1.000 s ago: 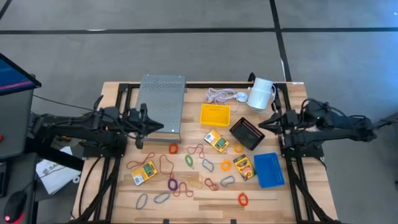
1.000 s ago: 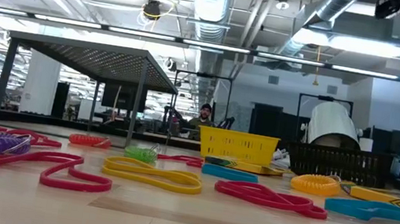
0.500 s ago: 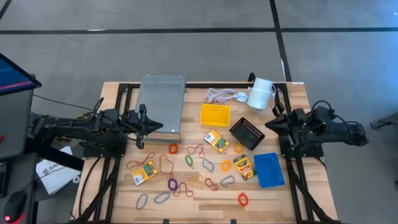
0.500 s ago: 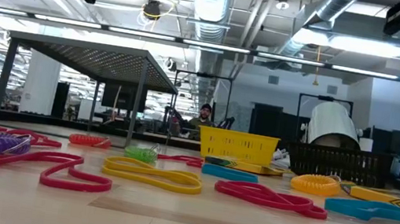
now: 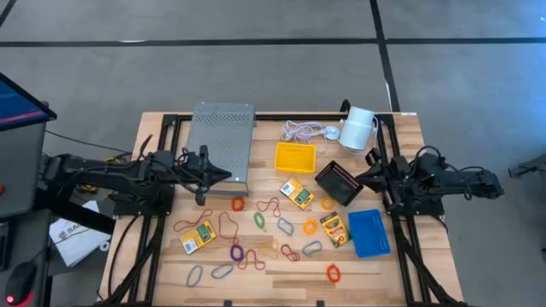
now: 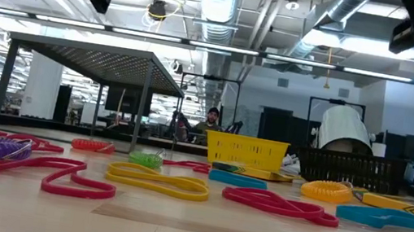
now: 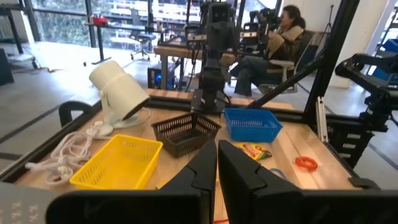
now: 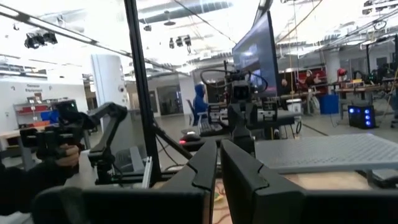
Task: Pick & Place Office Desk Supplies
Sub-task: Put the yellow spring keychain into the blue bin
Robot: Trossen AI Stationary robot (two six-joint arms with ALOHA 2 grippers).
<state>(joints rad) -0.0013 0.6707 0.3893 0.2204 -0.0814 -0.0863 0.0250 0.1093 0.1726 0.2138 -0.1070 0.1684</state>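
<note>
left pincer (image 5: 223, 176) closed, empty, beside grey mesh stand (image 5: 221, 141) | right pincer (image 5: 357, 175) closed, empty, apparently just above black mesh tray (image 5: 338, 182) | rubber bands (image 5: 229, 225) lay across tabletop (image 5: 401, 256)

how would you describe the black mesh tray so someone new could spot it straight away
Start at the white cylinder at the table's far right corner. Just in front of it, right of the yellow tray, sits the black mesh tray. It is the only dark tray, and it lies turned at an angle, unlike the blue tray nearer the front.
</note>
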